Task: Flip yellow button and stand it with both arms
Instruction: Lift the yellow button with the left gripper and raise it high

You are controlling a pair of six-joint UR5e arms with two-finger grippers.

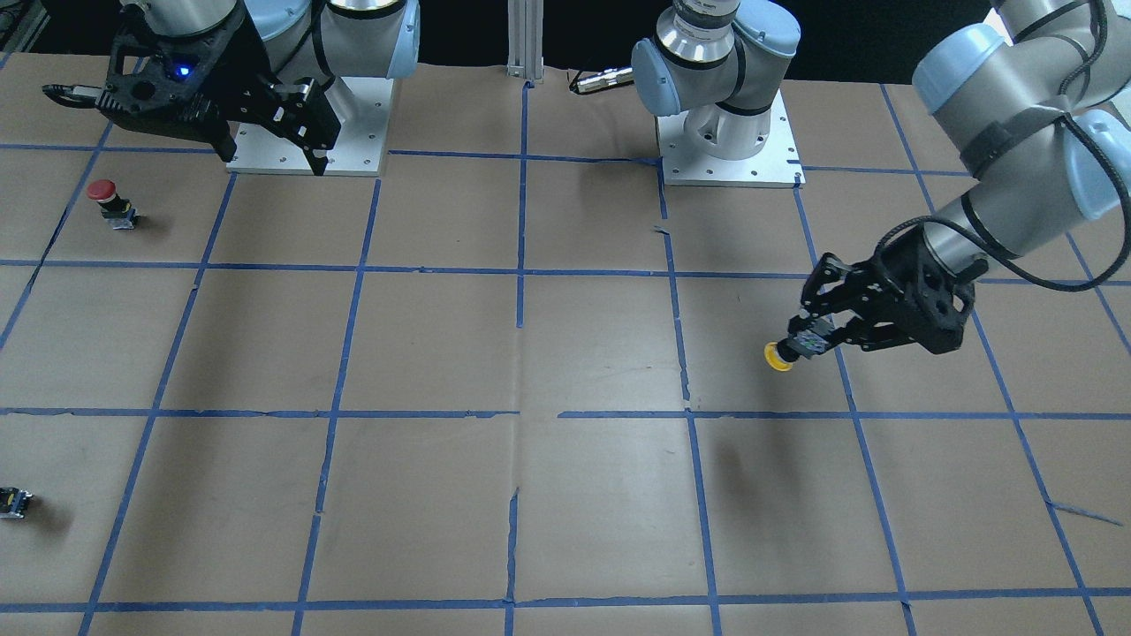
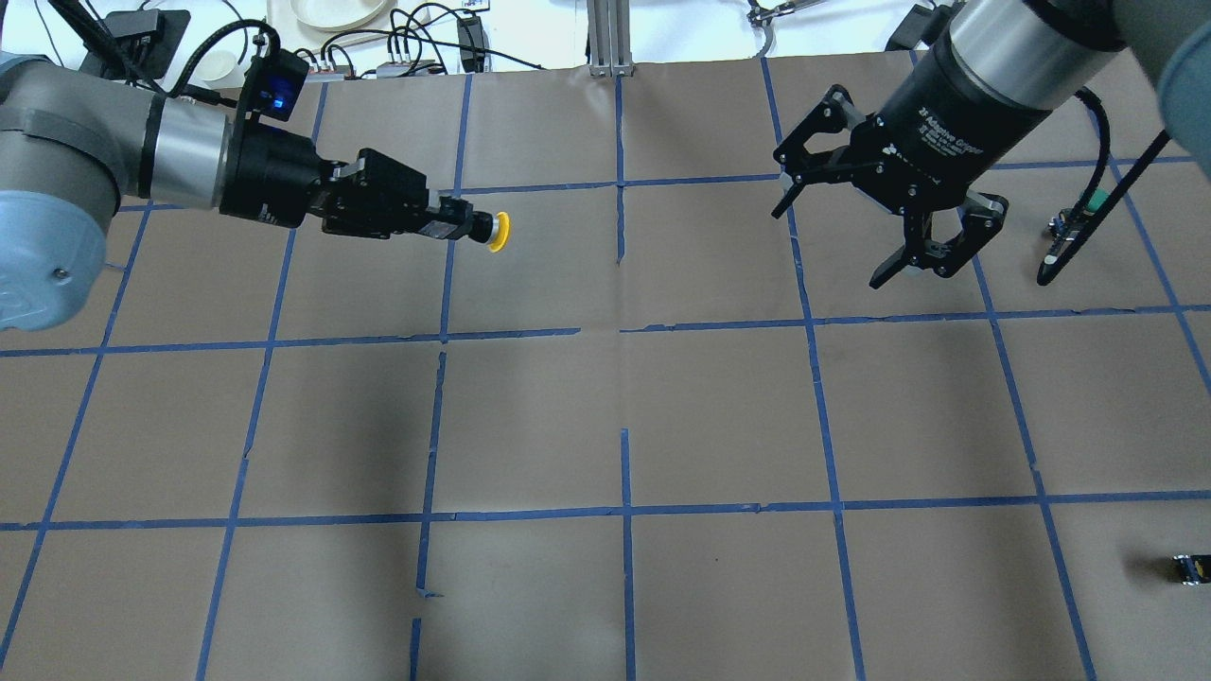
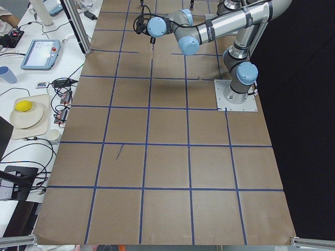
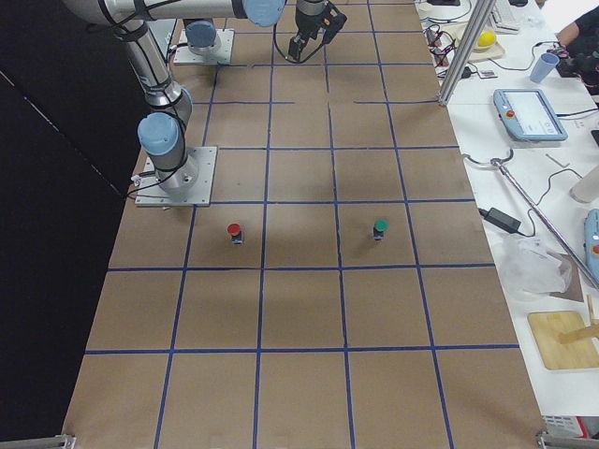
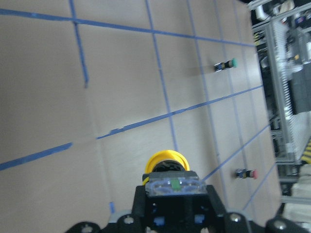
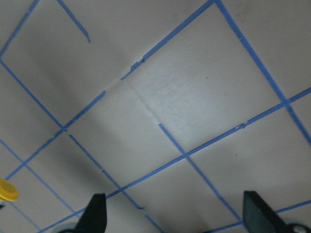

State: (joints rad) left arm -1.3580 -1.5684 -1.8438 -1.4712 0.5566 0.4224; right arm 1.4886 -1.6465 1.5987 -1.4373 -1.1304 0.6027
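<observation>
My left gripper [image 2: 462, 223] is shut on the black and grey body of the yellow button [image 2: 499, 232]. It holds the button sideways above the table, with the cap pointing toward the table's middle. The front-facing view shows the left gripper [image 1: 815, 341] with the yellow cap [image 1: 778, 357] sticking out of the fingertips. In the left wrist view the button [image 5: 167, 162] sits between the fingers. My right gripper [image 2: 830, 246] is open and empty, apart from the button, on the other side of the centre line. It also shows in the front-facing view [image 1: 181, 132]. The right wrist view shows its spread fingers [image 6: 95, 216] and the yellow cap [image 6: 7, 190] at the left edge.
A red-capped button [image 1: 110, 201] stands near the right arm's base. A green-capped button [image 4: 380, 227] stands further out on the same side. Brown paper with a blue tape grid [image 2: 624, 340] covers the table.
</observation>
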